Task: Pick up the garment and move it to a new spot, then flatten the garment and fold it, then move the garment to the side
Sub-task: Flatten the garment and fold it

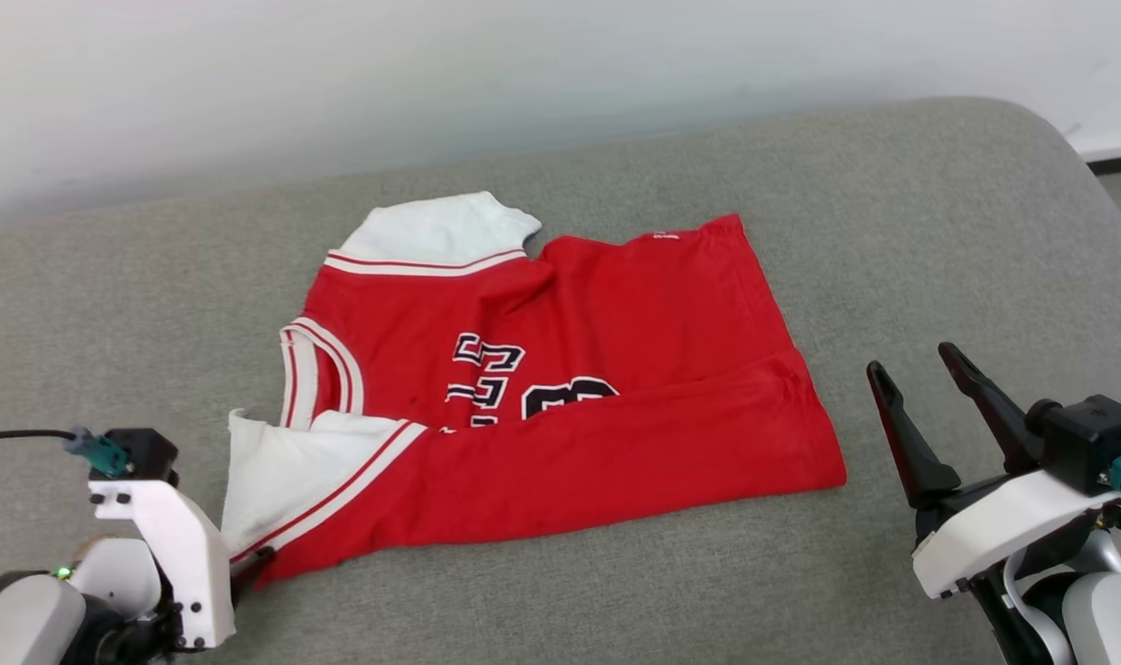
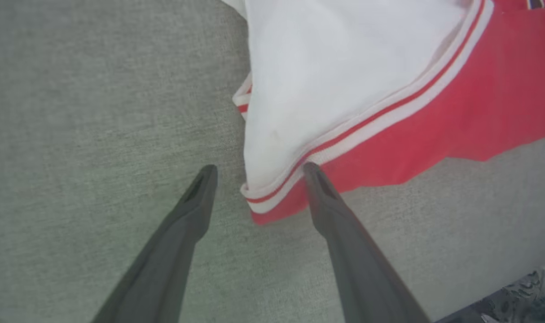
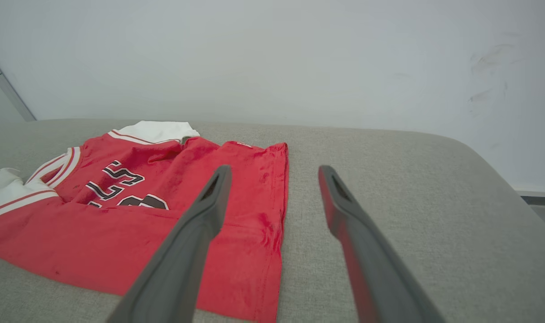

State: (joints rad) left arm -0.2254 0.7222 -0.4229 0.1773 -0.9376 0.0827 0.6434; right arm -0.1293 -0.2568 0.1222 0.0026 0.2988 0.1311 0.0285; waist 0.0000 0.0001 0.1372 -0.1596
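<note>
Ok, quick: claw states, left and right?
Left claw: open, a corner of the garment between its fingers, not gripped.
Right claw: open, empty, clear of the garment.

Light bright, soft and even; source not seen. The pale grey wall [image 1: 524, 74] is washed out toward the top of the head view. Head view sharp: the red jersey-style T-shirt with white sleeves [image 1: 616, 443] throws only a thin soft shadow along its near hem on the grey woven cushion [image 1: 893, 231]. Left wrist view blurred throughout, white sleeve nearly overexposed. Fingers of left claw [image 2: 259, 167] and right claw [image 3: 274, 168] loom soft-edged, close to lens. Cushion edge bows in right wrist view.
</note>
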